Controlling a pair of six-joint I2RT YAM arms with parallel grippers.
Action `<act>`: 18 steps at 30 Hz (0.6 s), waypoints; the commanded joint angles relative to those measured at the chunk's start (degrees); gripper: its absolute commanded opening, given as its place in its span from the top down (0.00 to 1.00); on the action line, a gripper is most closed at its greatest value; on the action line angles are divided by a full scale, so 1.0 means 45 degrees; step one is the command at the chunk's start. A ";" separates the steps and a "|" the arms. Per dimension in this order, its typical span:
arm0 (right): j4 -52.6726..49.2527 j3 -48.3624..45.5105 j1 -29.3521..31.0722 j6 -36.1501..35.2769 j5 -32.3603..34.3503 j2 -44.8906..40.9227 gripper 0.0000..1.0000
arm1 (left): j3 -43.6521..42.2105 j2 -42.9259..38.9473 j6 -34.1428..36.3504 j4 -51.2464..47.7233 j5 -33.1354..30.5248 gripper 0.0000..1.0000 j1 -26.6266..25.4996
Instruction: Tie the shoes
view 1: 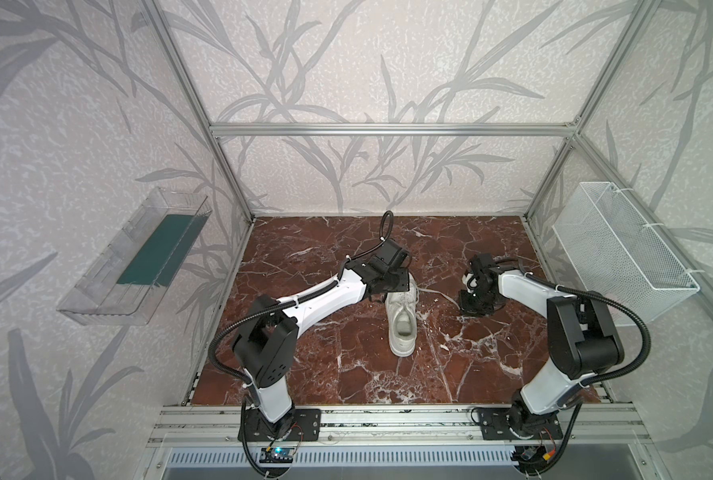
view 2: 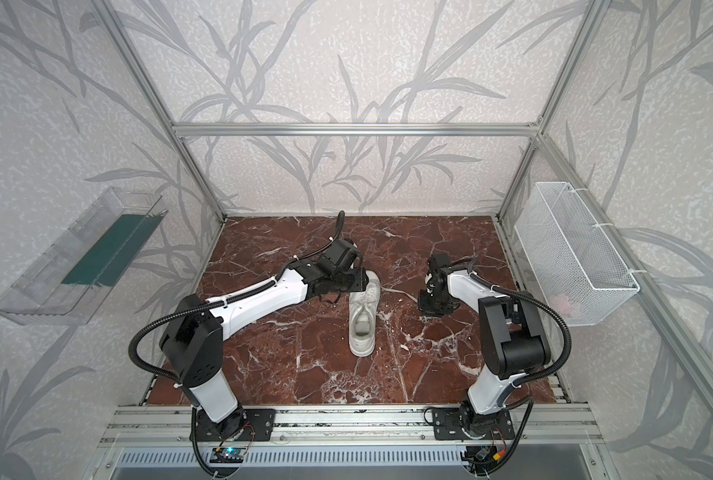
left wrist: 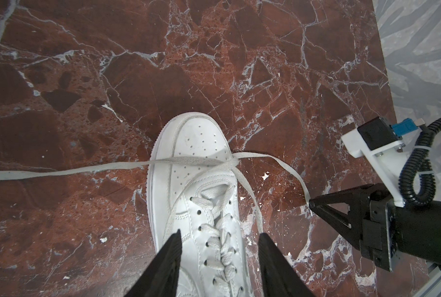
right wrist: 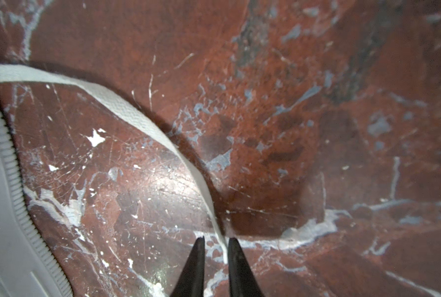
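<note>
Top views, setting: we see a red-brown marble tabletop (view 1: 305, 357) inside an aluminium frame (view 1: 388, 129), with leaf-patterned walls around it.
Side fixtures: a white wire basket (view 1: 625, 257) hangs on the right wall and a clear plastic tray (view 1: 130, 266) on the left, both well apart from the work.
Arms: the left arm (view 1: 325, 297) reaches over the front of the shoe. The right arm (view 1: 521, 286) bends down toward the marble beside it.
Sneaker: the white low-top sneaker (view 1: 402, 328) (view 2: 363, 324) (left wrist: 201, 138) stands on its sole near the middle of the marble, toe toward the far wall, heel toward the arm bases.
Laces: the off-white flat laces (left wrist: 188, 161) cross once over the toe box, and we see no bow. One length runs off across the marble out of the left wrist view. The other lace end (left wrist: 286, 167) (right wrist: 127, 108) curves over the marble to the right gripper.
Left gripper (left wrist: 220, 232): jaws well apart, holding nothing, hanging above the laced eyelets with a finger to each side.
Right gripper (right wrist: 216, 239) (left wrist: 310, 204): down at the marble beside the sneaker. We see its jaws a narrow gap apart, and the lace's tip lies in that gap, along the inner edge of one finger.
</note>
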 commanded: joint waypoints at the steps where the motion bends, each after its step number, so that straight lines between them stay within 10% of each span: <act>1: 0.0138 0.0038 0.0079 0.0008 -0.0162 0.0438 0.83 | -0.0121 -0.0324 -0.0146 -0.0009 0.0001 0.49 0.0044; 18: 0.1074 -0.0770 0.0079 0.1902 -0.2523 -0.1548 0.98 | -0.0462 -0.0445 -0.0167 -0.0044 0.0123 0.49 0.0045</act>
